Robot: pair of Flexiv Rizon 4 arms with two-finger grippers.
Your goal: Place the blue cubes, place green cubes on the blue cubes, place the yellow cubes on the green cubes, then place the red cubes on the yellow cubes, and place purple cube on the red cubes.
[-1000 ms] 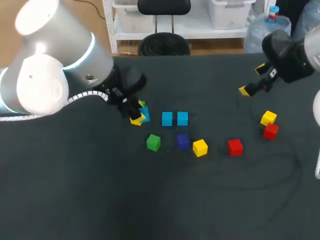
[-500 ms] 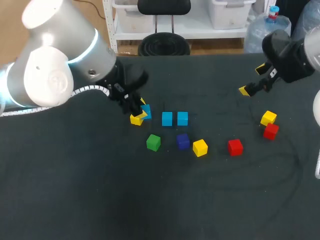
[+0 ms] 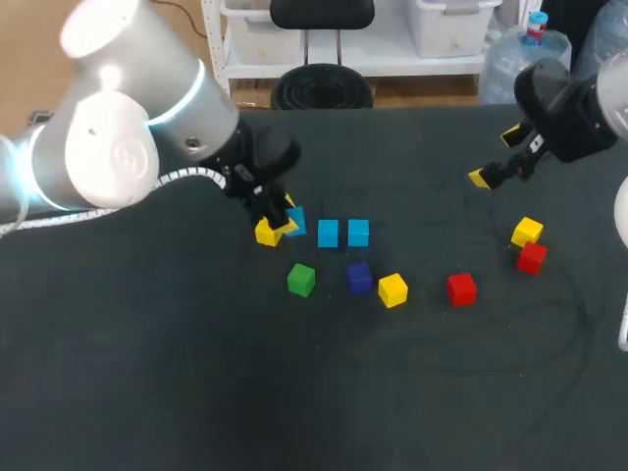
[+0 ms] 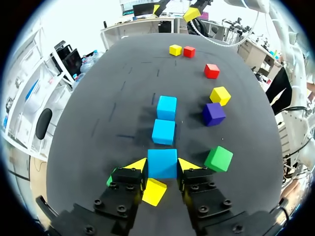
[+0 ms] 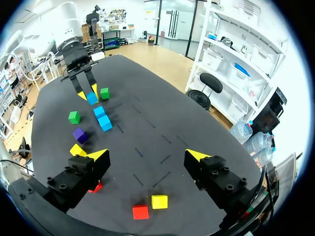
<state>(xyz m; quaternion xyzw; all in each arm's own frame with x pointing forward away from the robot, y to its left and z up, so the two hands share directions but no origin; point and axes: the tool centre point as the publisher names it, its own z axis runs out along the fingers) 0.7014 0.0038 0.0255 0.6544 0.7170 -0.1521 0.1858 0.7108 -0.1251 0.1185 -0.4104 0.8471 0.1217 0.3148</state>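
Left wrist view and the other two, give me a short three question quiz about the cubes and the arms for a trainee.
1. True or false: the jaws of the right arm hold a red cube.
2. Which colour is the cube clamped between the jaws of the left arm? A green, B blue, C purple.
3. How many other cubes of that colour lie loose on the table?

Key
1. False: those jaws stand open with nothing between them.
2. B.
3. Two blue cubes, in a row ahead of the held one.
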